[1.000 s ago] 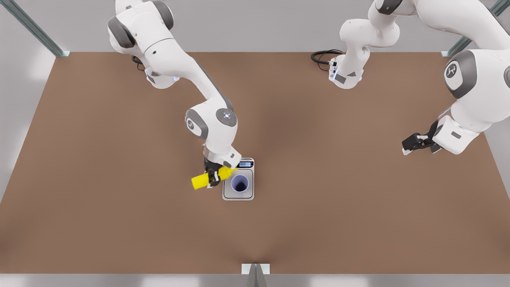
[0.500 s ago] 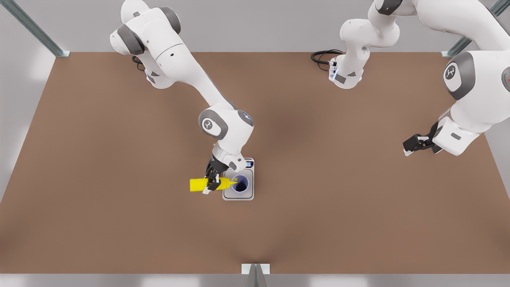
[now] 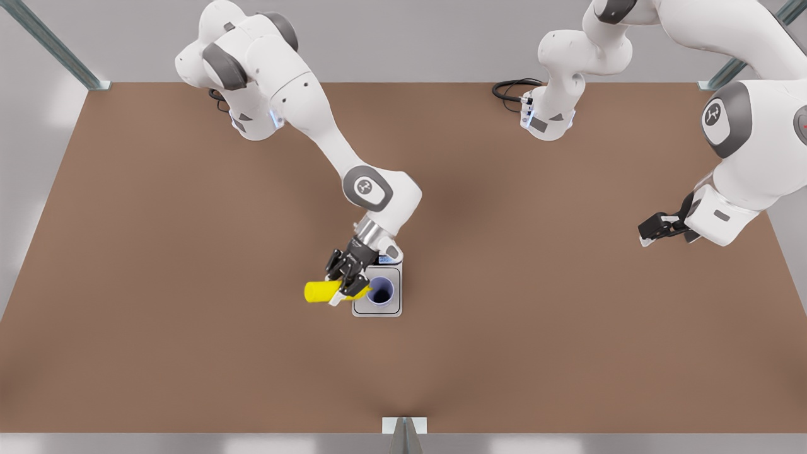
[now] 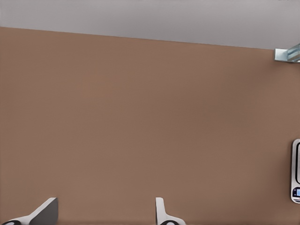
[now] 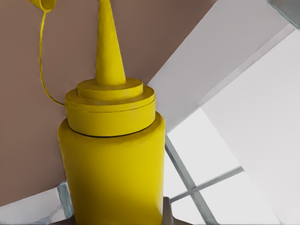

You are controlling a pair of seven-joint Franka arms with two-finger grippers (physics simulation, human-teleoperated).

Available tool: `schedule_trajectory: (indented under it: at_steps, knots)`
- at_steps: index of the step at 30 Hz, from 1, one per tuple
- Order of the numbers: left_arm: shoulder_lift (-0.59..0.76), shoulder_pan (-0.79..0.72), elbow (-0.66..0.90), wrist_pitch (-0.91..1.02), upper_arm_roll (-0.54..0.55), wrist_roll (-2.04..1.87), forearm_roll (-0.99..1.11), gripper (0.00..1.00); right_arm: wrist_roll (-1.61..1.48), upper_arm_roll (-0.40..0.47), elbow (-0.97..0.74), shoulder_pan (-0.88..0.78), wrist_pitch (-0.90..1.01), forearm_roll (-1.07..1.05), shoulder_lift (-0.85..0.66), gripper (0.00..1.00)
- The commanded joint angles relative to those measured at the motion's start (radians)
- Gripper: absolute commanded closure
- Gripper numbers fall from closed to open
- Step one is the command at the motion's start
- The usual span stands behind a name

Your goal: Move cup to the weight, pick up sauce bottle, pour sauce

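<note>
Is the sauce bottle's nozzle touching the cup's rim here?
Cannot tell. In the front view the sauce bottle, held tilted by the right gripper, overlaps the cup edge from overhead, hiding any gap or contact.

One cup (image 3: 380, 291), one weight (image 3: 377, 308), one sauce bottle (image 3: 321, 291).

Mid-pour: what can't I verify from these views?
The weight's display: right gripper mostly hides it in the front view; frame edge cuts it in the left wrist view.
Sauce in cup: inside too dark.
Sauce bottle nozzle tip: cropped in right wrist view.
Left gripper waits open, front view's right.
</note>
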State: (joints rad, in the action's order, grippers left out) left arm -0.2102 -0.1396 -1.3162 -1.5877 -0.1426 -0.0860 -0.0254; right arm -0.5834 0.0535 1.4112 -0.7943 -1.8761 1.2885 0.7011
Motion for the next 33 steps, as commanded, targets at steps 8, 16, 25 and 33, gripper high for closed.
schedule_trajectory:
  at_steps: [8,16,25,33]
  knots:
    - [0.002,0.0,0.002,0.0,0.0,-0.001,0.001,0.0,0.005,0.0,-0.001,-0.014,0.011,0.005,0.029,0.44]
    - [0.0,0.002,0.0,-0.014,-0.003,0.002,0.005,0.0,0.002,0.0,-0.008,-0.01,0.012,-0.005,0.023,0.44]
    - [-0.005,0.002,0.0,-0.008,-0.011,0.0,0.004,0.0,0.016,0.0,-0.064,0.073,-0.008,-0.377,0.008,0.44]
    - [-0.003,0.0,0.0,-0.011,-0.011,-0.009,0.006,0.0,-0.087,0.002,-0.075,0.208,-0.123,-0.827,-0.025,0.44]
